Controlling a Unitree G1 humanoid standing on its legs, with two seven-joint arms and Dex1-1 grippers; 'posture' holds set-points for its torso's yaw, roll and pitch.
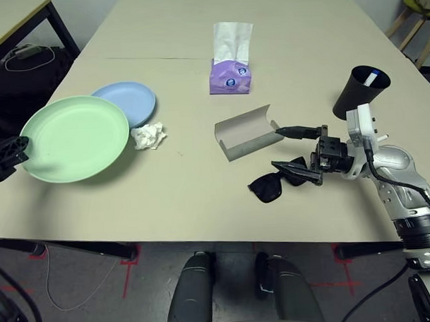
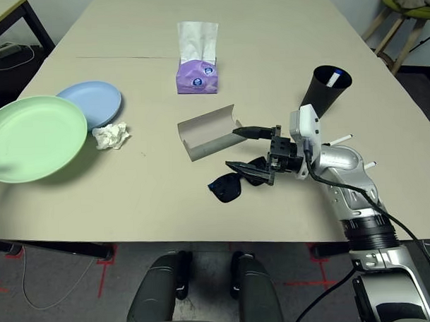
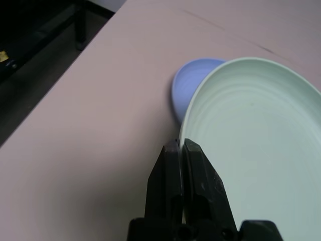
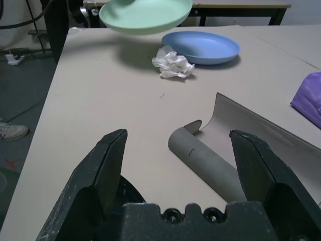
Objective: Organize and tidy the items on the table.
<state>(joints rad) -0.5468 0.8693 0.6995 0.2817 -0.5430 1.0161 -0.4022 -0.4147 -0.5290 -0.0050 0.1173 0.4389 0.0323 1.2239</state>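
There are two round plates: one pale green plate (image 1: 74, 137) held up by the left claw and one pale blue plate (image 1: 128, 102) on the table. There is one crumpled white tissue wad (image 1: 148, 136). One purple tissue pack (image 1: 230, 71) stands with a single white sheet sticking up from it. One long grey glasses case (image 1: 246, 132) lies open, and there is one pair of black sunglasses (image 1: 267, 187). One black cup (image 1: 360, 89) holds one white marker pen (image 1: 370, 78). The robot has two claws: the left claw (image 3: 181, 146) and the right claw (image 1: 282, 147), each with two black fingers. At the far left edge stands one side table (image 1: 12, 16) with dark legs.
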